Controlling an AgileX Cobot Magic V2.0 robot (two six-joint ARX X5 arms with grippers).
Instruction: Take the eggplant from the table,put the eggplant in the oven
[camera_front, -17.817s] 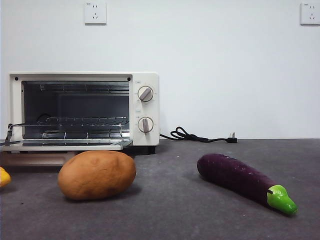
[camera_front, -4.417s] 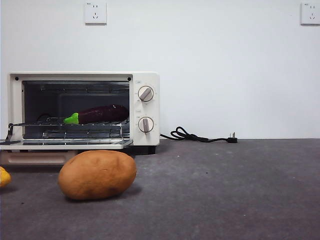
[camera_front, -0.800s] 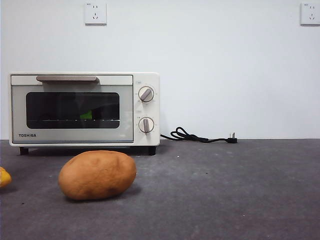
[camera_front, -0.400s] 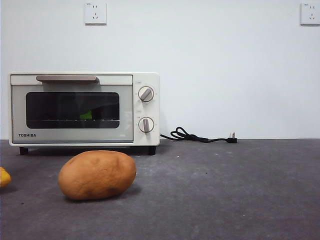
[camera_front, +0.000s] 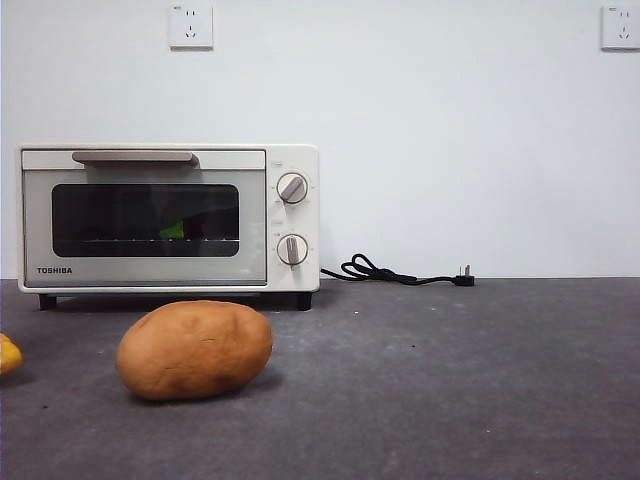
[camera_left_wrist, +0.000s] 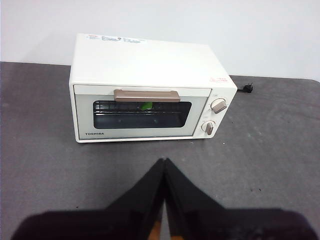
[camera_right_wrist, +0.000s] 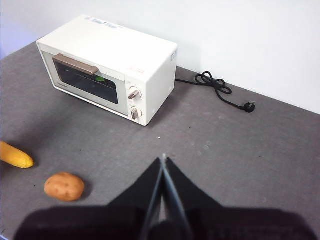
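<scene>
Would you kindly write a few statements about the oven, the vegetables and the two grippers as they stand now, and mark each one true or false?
1. The oven door is shut. True.
2. The eggplant lies on the table. False: only its green tip shows, behind the oven's glass.
3. A potato lies on the table in front of the oven. True.
4. The left gripper holds the door handle. False: it is shut, empty and apart from the oven.
5. The power cord is plugged into the wall. False: its plug lies on the table.
6. The right gripper is shut. True.
</scene>
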